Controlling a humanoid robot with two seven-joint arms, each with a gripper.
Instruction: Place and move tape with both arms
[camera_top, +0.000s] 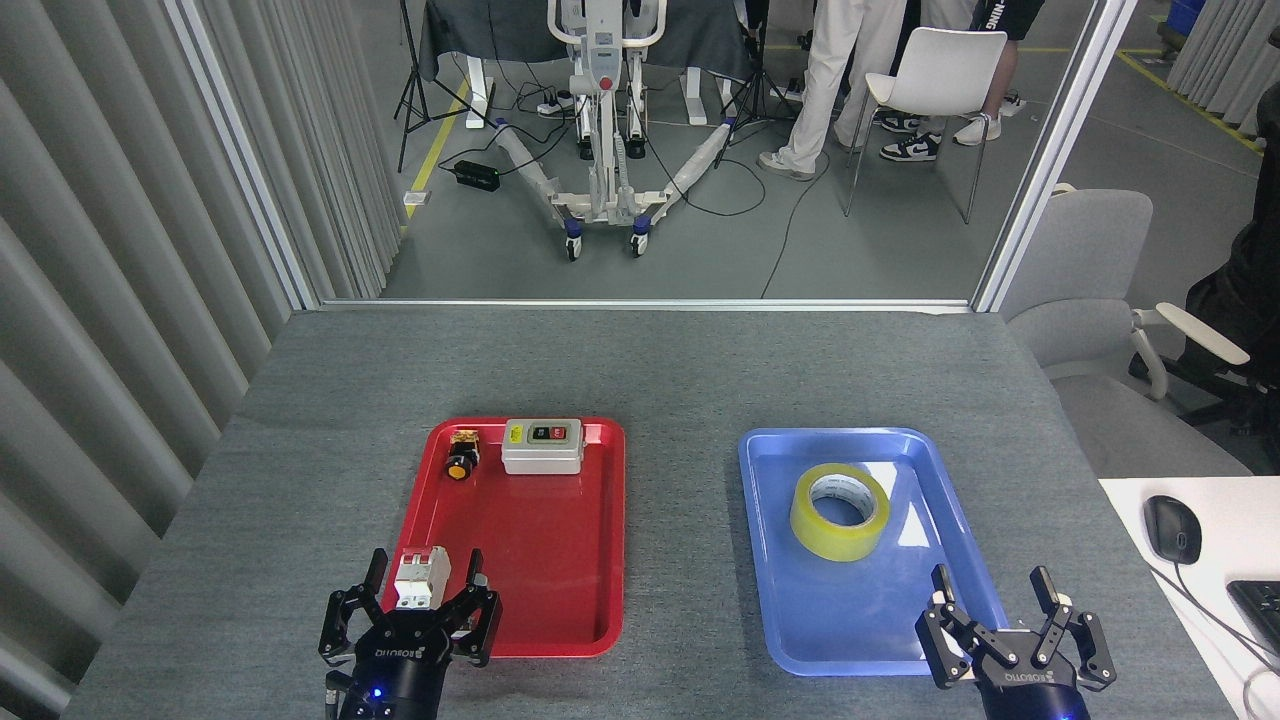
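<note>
While both arms sit low in the frame, the scene reads left to right:

Left gripper (420, 590): lower left, fingers spread apart, holding nothing, at the near edge of the red tray (540, 620); a white breaker (420, 578) stands between its fingers, whether touching I cannot tell.

Red tray contents: an orange button (460, 455) and a grey switch box (541, 446) along the far rim.

Tape (840, 511): right of centre, lying flat in the blue tray (800, 620), core hole facing up, in the far half.

Right gripper (1000, 610): lower right, fingers apart and empty, over the blue tray's near right corner.

Key relation: the tape lies up and left of the right gripper, clearly the nearer one.

Room: bare blue floor around the roll; grey table (680, 380) between trays open.
</note>
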